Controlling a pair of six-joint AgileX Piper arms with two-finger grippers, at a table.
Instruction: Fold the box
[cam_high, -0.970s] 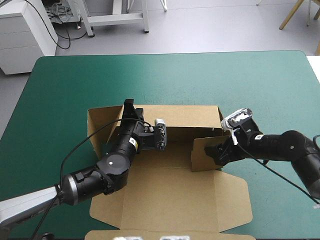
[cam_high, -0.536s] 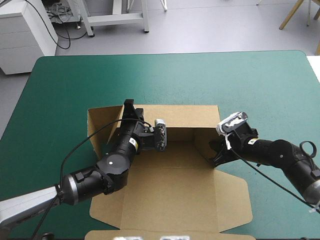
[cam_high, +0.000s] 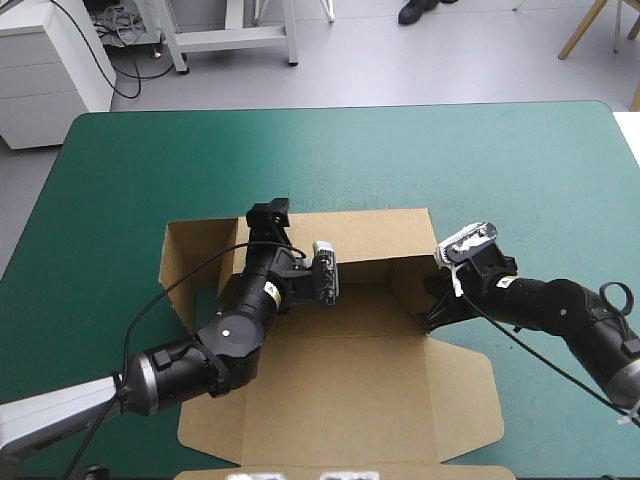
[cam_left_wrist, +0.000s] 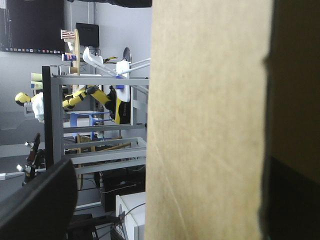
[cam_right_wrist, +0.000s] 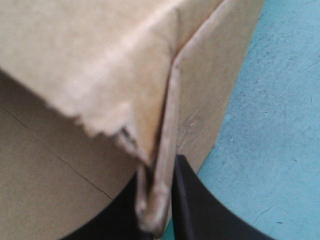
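The brown box (cam_high: 340, 390) lies mid-table with its lid flat toward the near edge and its back wall (cam_high: 370, 235) raised. My left gripper (cam_high: 268, 213) is at that wall's left end, open. In the left wrist view the board (cam_left_wrist: 205, 125) stands between its spread black fingers (cam_left_wrist: 40, 200). A side flap (cam_high: 190, 260) leans outward beside it. My right gripper (cam_high: 428, 308) is at the right wall's far end. In the right wrist view it (cam_right_wrist: 156, 215) is shut on the box (cam_right_wrist: 75, 60), pinching a doubled board edge.
Teal-green cover (cam_high: 330, 150) lies open beyond the box and to its right (cam_right_wrist: 270, 125). A brown strip (cam_high: 200, 470) shows at the near edge below the lid. A white cabinet (cam_high: 50, 70) stands past the far left corner.
My left gripper has opened at the back wall, and the left flap has swung outward. My right gripper has shut on the right wall, which earlier lay folded inward.
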